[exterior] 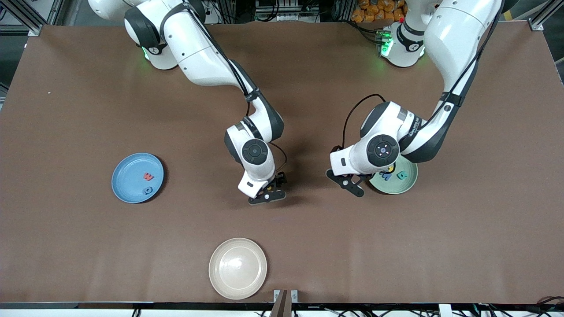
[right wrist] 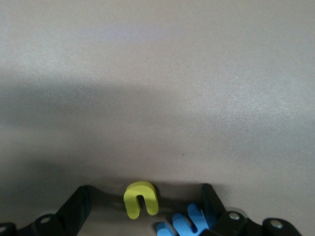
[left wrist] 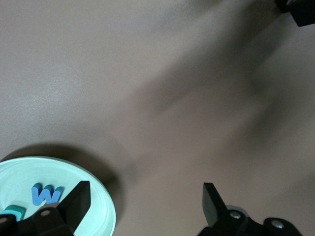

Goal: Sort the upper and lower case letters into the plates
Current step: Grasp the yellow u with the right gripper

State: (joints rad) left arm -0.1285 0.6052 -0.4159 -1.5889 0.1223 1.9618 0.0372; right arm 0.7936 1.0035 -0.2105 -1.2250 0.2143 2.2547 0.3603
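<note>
My right gripper [exterior: 267,197] is open, low over the middle of the table. In the right wrist view [right wrist: 145,202] a yellow letter [right wrist: 141,198] lies between its fingers and a blue letter [right wrist: 184,224] lies close to one finger; neither is gripped. The gripper hides the blue letter and most of the yellow one in the front view. My left gripper [exterior: 351,184] is open and empty beside the mint green plate [exterior: 407,187], which holds blue [exterior: 386,176], teal [exterior: 402,175] and yellow [exterior: 390,169] letters. The left wrist view [left wrist: 146,197] shows that plate's rim [left wrist: 101,196] and a blue letter [left wrist: 47,194]. The sky blue plate [exterior: 128,174] holds a red letter [exterior: 148,176] and a blue letter [exterior: 147,190].
A glossy cream plate [exterior: 238,268] sits empty near the table's front edge, nearer to the front camera than my right gripper. The left arm's wrist covers part of the mint green plate. My right gripper shows as a dark shape [left wrist: 298,10] in a corner of the left wrist view.
</note>
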